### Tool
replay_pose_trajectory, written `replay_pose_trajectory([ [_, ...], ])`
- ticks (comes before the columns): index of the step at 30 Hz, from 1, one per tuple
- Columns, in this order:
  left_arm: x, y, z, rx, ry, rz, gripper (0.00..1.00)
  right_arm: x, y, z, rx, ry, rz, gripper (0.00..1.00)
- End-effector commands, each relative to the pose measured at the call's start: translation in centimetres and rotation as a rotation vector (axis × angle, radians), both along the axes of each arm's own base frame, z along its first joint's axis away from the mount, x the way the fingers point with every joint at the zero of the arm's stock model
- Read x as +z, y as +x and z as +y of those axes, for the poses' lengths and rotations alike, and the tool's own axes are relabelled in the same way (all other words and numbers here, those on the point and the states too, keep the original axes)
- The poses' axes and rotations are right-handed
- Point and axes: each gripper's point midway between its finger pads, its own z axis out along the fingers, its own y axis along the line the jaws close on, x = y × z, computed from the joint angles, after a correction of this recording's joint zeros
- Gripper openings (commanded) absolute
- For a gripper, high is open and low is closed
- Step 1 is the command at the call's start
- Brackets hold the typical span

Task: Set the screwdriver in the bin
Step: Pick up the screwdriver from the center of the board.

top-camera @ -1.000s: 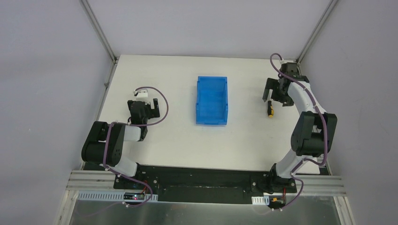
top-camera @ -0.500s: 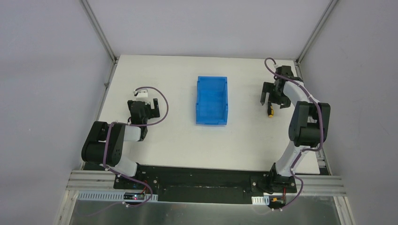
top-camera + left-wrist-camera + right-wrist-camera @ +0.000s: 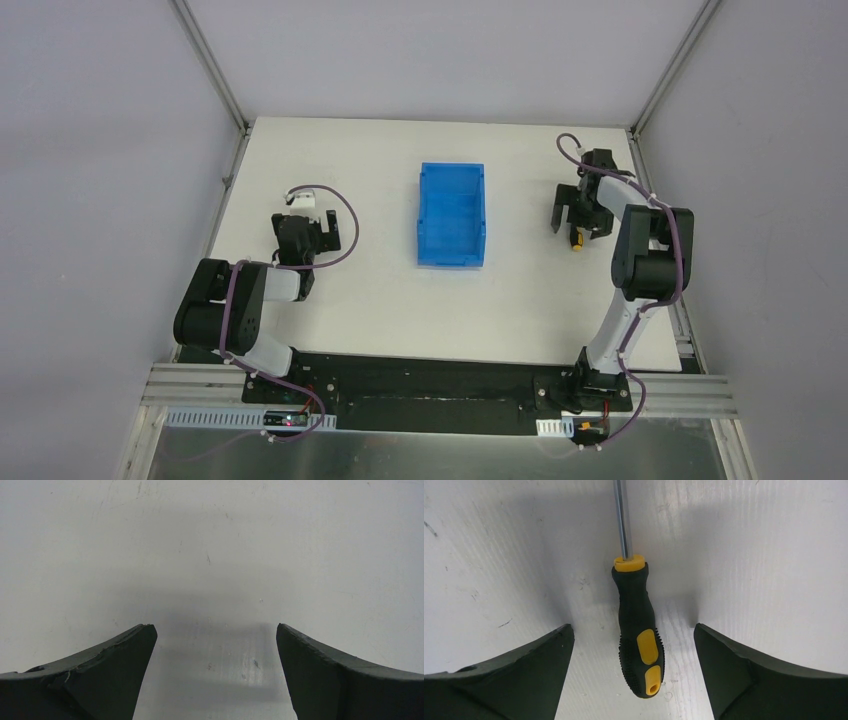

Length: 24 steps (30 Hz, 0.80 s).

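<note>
White bench (image 3: 350,290) carrying a bright blue rectangular plastic bin (image 3: 424,215) at its centre. The left gripper (image 3: 214,625) was over bare bench on the left, jaws wide apart. The right gripper (image 3: 633,626) was low on the right, jaws wide and straddling the small black-and-yellow-handled screwdriver (image 3: 634,605) without touching it. The screwdriver lay flat on the bench, well right of the bin. Its long axis ran near to far, handle toward the arm bases and metal shaft pointing away. The shaft tip was cut off in the right wrist view. From above, only the handle end showed.
</note>
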Motion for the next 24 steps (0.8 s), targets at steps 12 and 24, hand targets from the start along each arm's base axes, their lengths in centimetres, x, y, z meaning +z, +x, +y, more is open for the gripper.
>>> replay_pose_trajectory([
  [12,1.2,0.4,0.2,0.005,-0.012,-0.044,0.99,-2.1,-0.4,-0.2,0.002,0.001,0.021,0.46],
  [24,1.2,0.5,0.2,0.004,-0.012,-0.044,0.99,-0.4,0.1,-0.3,0.032,-0.005,-0.016,0.1],
])
